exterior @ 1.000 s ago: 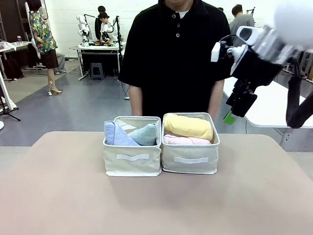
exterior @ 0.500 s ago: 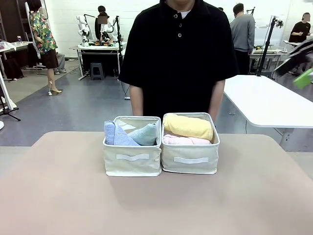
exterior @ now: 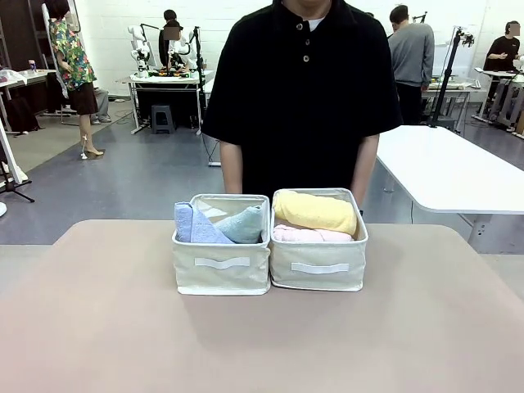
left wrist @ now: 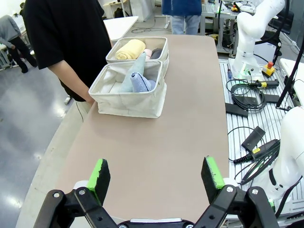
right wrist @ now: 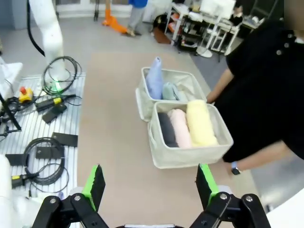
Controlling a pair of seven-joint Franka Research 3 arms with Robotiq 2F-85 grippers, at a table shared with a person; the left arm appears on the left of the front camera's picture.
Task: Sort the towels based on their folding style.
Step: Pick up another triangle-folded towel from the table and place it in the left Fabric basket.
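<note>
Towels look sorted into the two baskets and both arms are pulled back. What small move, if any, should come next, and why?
Probably none beyond holding both arms back. The blue towel and teal towel share one basket; the yellow roll, pink roll and dark grey roll fill the other basket. Both grippers stand open.

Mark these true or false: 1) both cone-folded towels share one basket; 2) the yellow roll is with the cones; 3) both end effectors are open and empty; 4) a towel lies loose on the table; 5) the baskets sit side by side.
1. The light blue cone-folded terry towel and pale teal cone-folded terry towel share the left cream fabric basket. True.
2. The yellow rolled terry towel lies with the cones. False: it is in the right cream fabric basket, beside the pale pink rolled towel.
3. The left end effector and right end effector are open and empty. True.
4. A towel lies loose on the table. False: every visible towel is in a basket.
5. The baskets sit side by side. True.
</note>
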